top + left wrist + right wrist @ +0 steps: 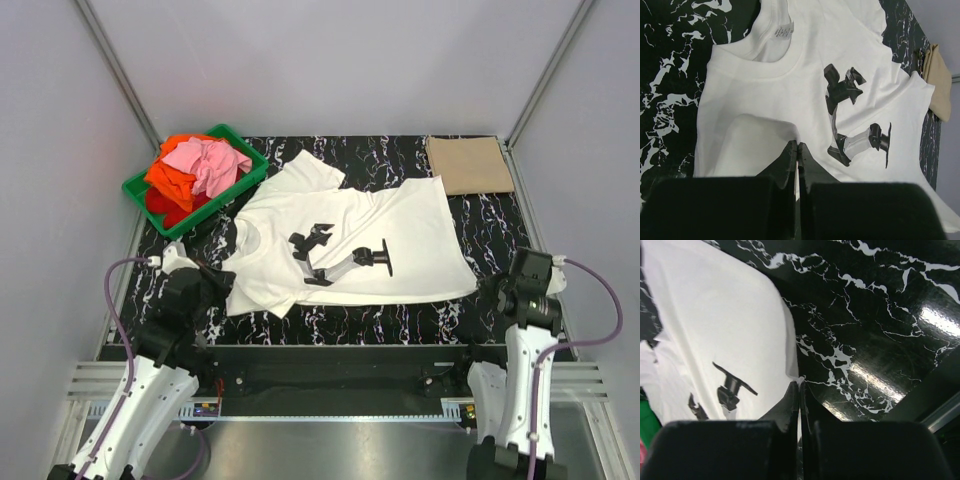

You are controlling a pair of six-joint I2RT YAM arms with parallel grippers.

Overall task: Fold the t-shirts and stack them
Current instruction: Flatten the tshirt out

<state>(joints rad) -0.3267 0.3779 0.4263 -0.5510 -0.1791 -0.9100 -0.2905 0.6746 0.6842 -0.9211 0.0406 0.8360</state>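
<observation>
The white t-shirt (pixel 350 235) with a black print lies spread on the table, collar to the left. My left gripper (pixel 222 284) is shut on its near left sleeve edge; in the left wrist view the cloth (pixel 765 135) tents up into the gripper (pixel 798 146). At the shirt's near right hem corner, my right gripper (pixel 486 288) is also shut, with a sliver of white cloth (pixel 730 330) pinched between the tips of that gripper (pixel 800 385). A folded tan t-shirt (pixel 469 165) lies at the back right. Pink (pixel 208 163), orange (pixel 170 180) and red (pixel 158 203) t-shirts are piled in the crate.
The green plastic crate (pixel 245 155) stands at the back left, touching the white shirt's far sleeve. The black marbled table (pixel 400 315) shows along the near edge and to the right (pixel 880 315). Grey walls and metal frame posts close in the sides.
</observation>
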